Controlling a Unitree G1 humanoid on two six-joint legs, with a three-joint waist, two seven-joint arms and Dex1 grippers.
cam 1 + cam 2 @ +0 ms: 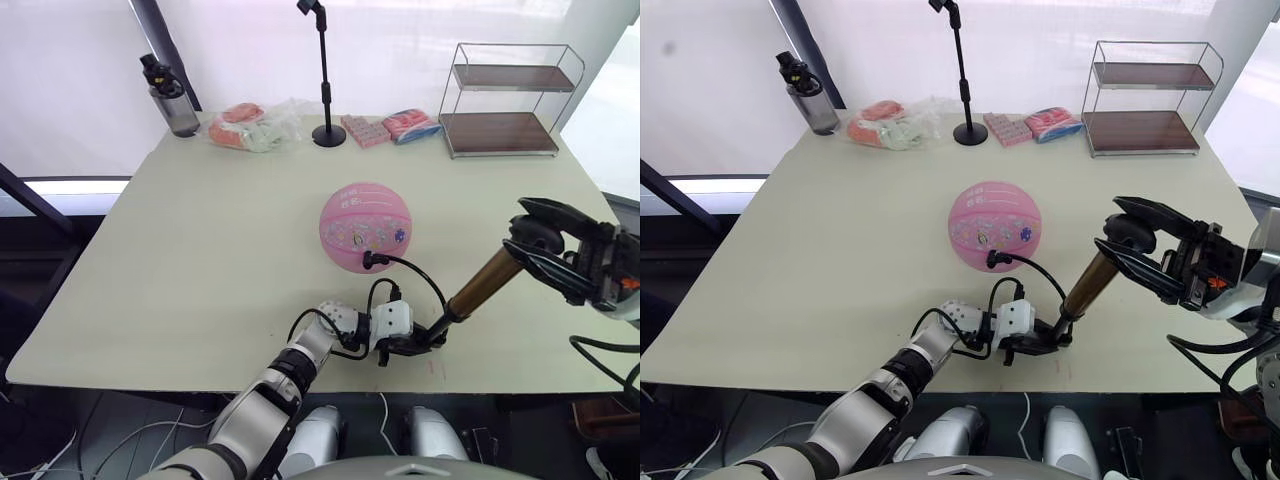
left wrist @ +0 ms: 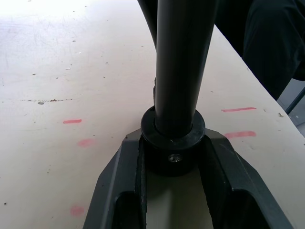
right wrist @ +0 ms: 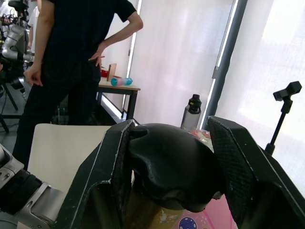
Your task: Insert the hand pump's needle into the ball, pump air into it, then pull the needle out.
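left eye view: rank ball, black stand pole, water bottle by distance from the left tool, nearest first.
From the left tool, shut on the hand pump's base at the table's near edge:
1. ball, mid-table, just beyond the tool.
2. black stand pole, far edge, roughly centre.
3. water bottle, far left corner.

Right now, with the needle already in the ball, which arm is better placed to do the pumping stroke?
Right. The right pincer closes around the hand pump's black T-handle, while the left pincer clamps its base on the table. The hose runs to the ball.
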